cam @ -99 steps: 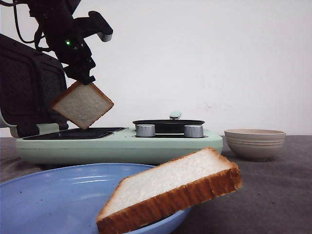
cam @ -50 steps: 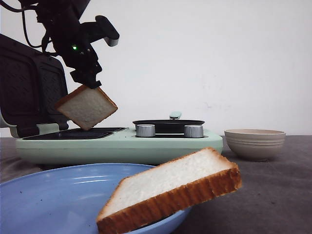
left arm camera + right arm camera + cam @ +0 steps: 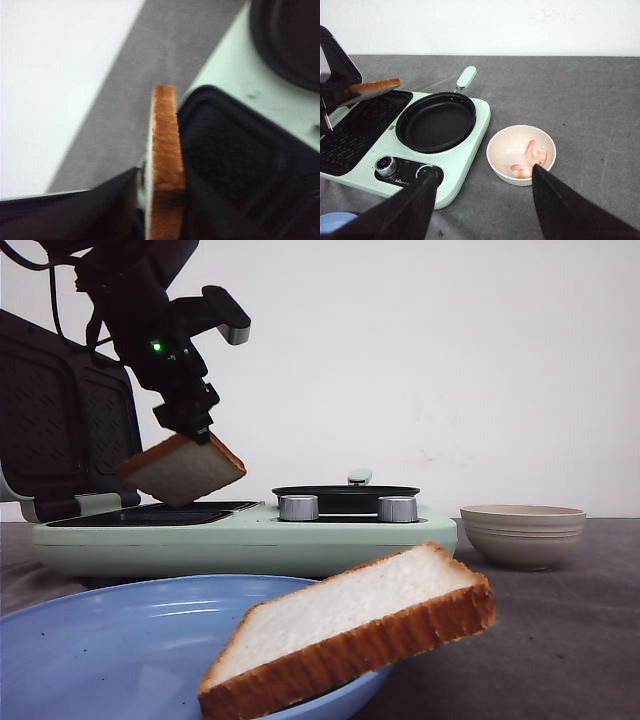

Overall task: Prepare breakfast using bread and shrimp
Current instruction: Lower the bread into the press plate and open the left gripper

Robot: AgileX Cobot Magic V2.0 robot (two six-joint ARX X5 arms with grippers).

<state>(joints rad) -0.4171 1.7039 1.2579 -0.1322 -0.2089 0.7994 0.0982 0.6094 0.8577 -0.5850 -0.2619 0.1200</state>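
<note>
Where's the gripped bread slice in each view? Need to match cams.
Front view: gripped bread slice hangs tilted from the left gripper, above the open grill plate, left of the pan.
Left wrist view: seen edge-on, crust between the fingers, grill plate beside it.
Right wrist view: far left edge, over the grill plate.
Shared landmark: mint-green breakfast maker.

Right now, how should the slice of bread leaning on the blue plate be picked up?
Grip the bread slice across its raised right crust corner, which overhangs the blue plate rim. Come from the right with the right pincer, open: that corner sits clear of plate and table, leaving room above and below.
</note>
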